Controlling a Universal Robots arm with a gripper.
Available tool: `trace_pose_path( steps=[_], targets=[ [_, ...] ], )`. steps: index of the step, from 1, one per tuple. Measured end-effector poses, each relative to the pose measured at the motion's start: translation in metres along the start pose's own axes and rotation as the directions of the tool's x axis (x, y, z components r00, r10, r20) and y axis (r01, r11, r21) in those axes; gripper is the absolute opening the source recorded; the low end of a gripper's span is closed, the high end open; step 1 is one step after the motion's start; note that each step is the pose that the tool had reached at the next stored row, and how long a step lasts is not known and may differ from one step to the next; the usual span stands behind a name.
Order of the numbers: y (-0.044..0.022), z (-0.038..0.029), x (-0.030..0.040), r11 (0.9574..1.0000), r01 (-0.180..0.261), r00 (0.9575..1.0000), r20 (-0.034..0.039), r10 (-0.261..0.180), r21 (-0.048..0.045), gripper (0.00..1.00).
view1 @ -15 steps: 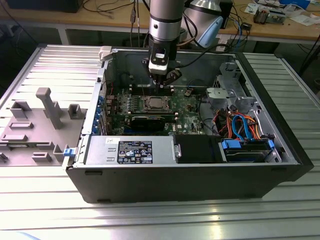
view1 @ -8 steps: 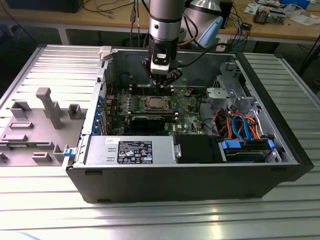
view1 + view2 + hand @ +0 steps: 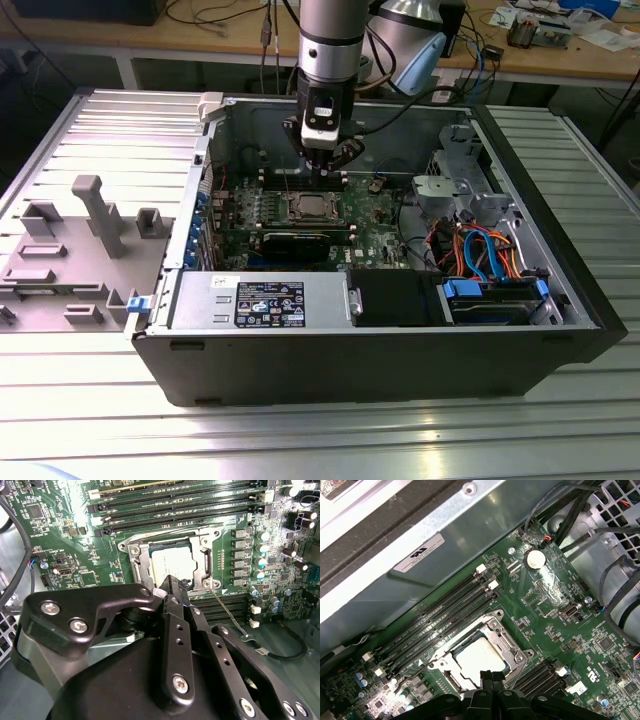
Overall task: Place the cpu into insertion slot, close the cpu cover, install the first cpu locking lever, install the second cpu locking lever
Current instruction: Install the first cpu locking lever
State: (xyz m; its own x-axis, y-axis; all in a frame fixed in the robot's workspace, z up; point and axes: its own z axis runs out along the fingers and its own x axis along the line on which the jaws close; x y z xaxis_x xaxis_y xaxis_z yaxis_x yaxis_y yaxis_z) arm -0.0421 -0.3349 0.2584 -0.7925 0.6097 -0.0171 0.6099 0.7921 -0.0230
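Note:
The cpu (image 3: 169, 562) lies pale and flat in the insertion slot (image 3: 305, 207) on the green board. The cpu cover (image 3: 202, 560) rests down around it as a silvery frame, as the first wrist view also shows for the cover (image 3: 512, 647) and the chip (image 3: 476, 659). A thin locking lever (image 3: 229, 614) sticks out from one socket corner across the black memory slots. My gripper (image 3: 327, 165) hangs just above the socket's edge. Its black fingers (image 3: 487, 680) are pressed together and hold nothing. The gripper tip (image 3: 172, 582) hides one edge of the chip.
The board sits in an open computer case (image 3: 400, 345) on a ribbed metal table. Long memory slots (image 3: 437, 622) run beside the socket. Cables and a drive bay (image 3: 490, 270) fill the exterior view's right. A grey fixture (image 3: 95, 215) stands at its left.

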Motion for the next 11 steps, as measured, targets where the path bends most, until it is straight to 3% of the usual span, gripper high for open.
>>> trace_pose_path(
  steps=[11],
  targets=[
    [0.0000, 0.0001, 0.0000, 0.9998, 0.021, 0.9998, 0.0006, -0.021, -0.0005, 0.11]
  ],
)
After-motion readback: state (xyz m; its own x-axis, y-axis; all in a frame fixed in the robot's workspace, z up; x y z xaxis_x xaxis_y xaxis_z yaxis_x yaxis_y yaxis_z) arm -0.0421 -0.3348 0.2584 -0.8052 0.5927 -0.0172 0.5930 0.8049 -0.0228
